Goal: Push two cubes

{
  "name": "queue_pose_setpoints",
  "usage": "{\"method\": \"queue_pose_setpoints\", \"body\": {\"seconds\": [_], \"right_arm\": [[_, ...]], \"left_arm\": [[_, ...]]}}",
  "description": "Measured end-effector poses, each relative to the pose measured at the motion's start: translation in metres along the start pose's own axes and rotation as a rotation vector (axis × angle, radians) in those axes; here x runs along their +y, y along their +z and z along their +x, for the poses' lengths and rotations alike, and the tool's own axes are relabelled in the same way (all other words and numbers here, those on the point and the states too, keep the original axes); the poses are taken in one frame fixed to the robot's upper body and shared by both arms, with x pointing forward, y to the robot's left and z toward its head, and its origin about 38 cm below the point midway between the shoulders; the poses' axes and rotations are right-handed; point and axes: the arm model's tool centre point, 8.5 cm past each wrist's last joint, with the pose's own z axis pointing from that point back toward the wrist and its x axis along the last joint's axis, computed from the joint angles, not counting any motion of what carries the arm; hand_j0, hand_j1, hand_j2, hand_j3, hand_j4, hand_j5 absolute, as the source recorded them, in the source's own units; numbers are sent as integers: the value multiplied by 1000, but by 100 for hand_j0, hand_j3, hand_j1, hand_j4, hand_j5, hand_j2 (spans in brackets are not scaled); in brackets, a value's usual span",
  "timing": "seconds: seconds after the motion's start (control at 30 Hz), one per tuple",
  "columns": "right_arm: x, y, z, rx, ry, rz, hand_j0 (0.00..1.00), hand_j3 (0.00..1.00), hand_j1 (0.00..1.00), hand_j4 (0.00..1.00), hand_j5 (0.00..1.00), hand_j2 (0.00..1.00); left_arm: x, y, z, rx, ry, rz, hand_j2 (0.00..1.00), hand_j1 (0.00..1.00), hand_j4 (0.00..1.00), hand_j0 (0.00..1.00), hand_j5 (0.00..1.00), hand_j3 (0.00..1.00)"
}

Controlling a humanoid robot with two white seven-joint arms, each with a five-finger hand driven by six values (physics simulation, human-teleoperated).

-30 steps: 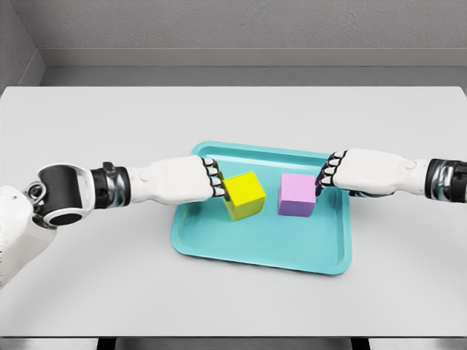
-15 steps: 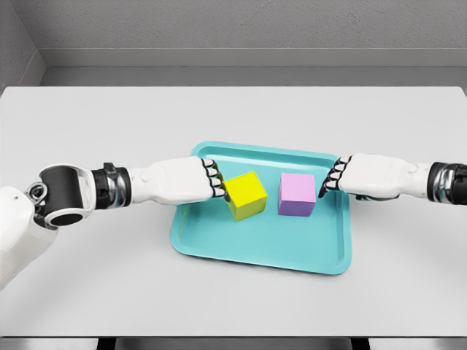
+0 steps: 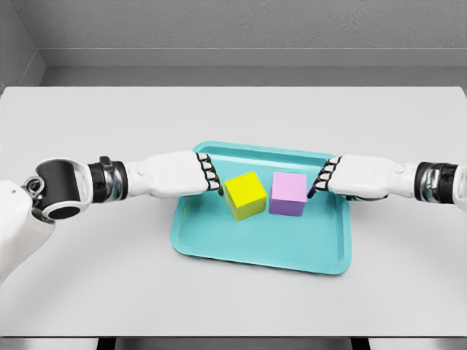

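Observation:
A yellow cube [image 3: 244,195] and a purple cube [image 3: 287,194] stand side by side in the middle of a teal tray [image 3: 259,249], almost touching. My left hand [image 3: 210,175] reaches in over the tray's left rim. Its curled fingers hold nothing and sit just left of the yellow cube's upper corner. From the right, my right hand [image 3: 319,181] comes over the opposite rim, fingers also curled and holding nothing, right at the purple cube's right face.
The tray lies on a pale grey table [image 3: 109,270], slightly right of centre. A grey wall [image 3: 233,29] runs behind the table's far edge.
My right hand has moved left and the purple cube has slid left with it, closing the gap to the yellow cube. The left hand has drifted slightly up and back.

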Motion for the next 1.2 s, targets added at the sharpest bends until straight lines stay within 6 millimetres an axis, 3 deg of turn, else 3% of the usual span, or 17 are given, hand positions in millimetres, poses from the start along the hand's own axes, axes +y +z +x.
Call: {"method": "queue_pose_setpoints", "body": {"seconds": [0.27, 1.2], "right_arm": [[-12, -5, -2, -3, 16, -22, 76, 76, 76, 76, 76, 76], [-14, -11, -9, 8, 2, -14, 76, 76, 76, 76, 76, 76]], "left_arm": [[1, -3, 1, -3, 3, 6, 73, 73, 73, 73, 73, 73], [14, -15, -11, 13, 16, 37, 74, 74, 74, 74, 74, 74]]}}
